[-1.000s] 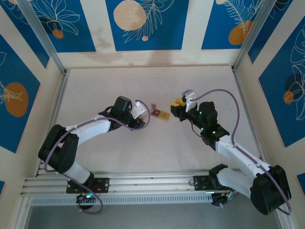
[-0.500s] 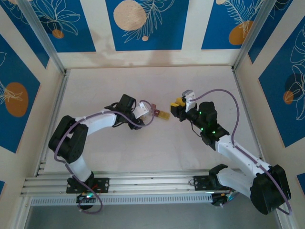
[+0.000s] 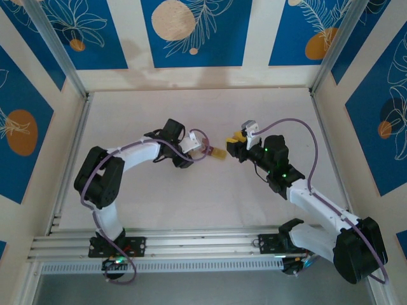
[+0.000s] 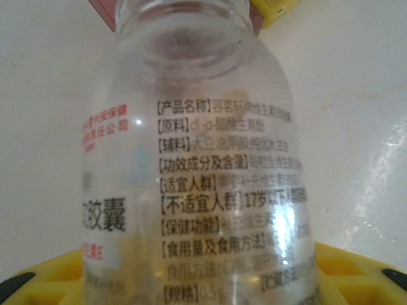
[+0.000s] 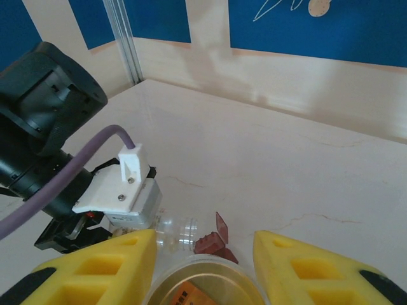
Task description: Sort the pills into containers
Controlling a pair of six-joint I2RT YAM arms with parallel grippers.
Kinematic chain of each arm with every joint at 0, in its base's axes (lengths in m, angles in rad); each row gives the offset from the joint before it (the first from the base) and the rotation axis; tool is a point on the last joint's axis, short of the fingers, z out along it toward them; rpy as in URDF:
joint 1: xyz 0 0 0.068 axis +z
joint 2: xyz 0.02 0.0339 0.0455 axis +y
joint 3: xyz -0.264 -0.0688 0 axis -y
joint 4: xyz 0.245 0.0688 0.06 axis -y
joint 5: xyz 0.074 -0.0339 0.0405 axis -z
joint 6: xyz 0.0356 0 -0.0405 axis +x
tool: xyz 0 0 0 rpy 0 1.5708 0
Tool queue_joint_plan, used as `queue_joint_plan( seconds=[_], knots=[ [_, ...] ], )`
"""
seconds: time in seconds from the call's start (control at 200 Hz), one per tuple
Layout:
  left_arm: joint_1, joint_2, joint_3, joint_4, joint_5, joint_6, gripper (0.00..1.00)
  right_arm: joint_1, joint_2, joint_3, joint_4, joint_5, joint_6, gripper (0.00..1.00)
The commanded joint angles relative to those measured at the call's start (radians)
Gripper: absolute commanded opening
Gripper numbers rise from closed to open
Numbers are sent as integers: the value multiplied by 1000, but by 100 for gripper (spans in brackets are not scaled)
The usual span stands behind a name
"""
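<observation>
Bending inward, left pincer [image 3: 191, 147] grips a vial [image 4: 197, 159] (held sideways), right pincer [image 3: 236, 138] a round jar [image 5: 203, 281].

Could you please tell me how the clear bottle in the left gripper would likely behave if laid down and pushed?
The clear bottle looks round and smooth, so on its side on the table it would probably roll. It seems mostly empty, so likely light and easily shoved. Its glossy wall may slip between the yellow pads.
</observation>
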Motion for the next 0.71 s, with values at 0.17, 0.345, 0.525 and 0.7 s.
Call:
queue_joint_plan(
  seconds=[0.17,0.345,0.525,0.7],
  knots=[
    [26,72,122,-128,-3,72,0,-5,6,13,1,-20,14,0],
    [27,103,176,-183,-8,92,0,-5,0,12,-3,-18,9,0],
    [28,121,210,-238,-19,121,0,-5,-1,14,-7,-12,6,0],
    [27,148,250,-287,-29,140,0,-5,0,17,-12,-13,8,0]
  ],
)
